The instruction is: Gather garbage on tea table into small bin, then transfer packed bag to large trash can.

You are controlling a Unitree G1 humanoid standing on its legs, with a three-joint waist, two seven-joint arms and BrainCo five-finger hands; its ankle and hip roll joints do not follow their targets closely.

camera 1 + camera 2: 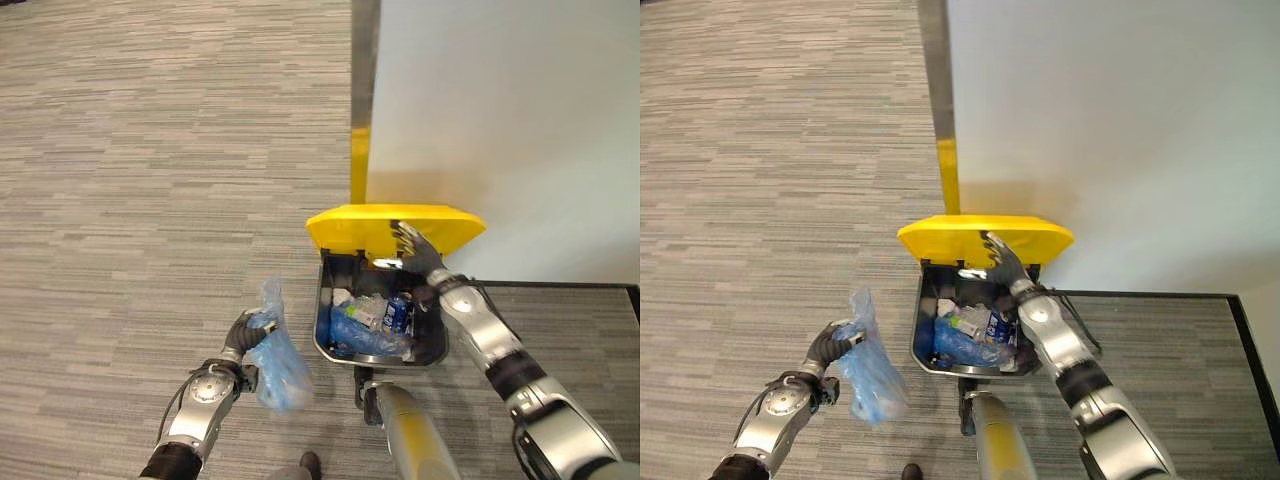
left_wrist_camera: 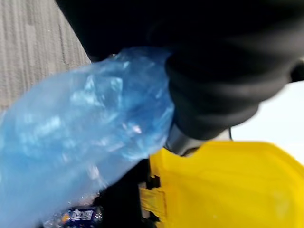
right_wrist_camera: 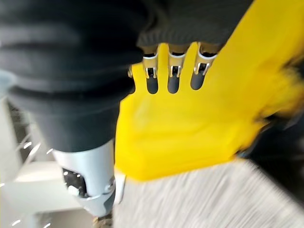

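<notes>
Two robot hands: left robot hand [image 1: 247,334] clutches crumpled blue plastic bag [image 1: 277,365] lower centre; right robot hand [image 1: 416,248], fingers straight, props yellow lid [image 1: 385,226] of dark large trash can [image 1: 432,345].

Raised yellow lid [image 1: 395,226] leaves bin mouth [image 1: 380,312] seemingly clear, trash low

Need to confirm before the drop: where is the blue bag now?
The blue bag hangs from the left hand over the carpet, left of the open trash can.
</notes>
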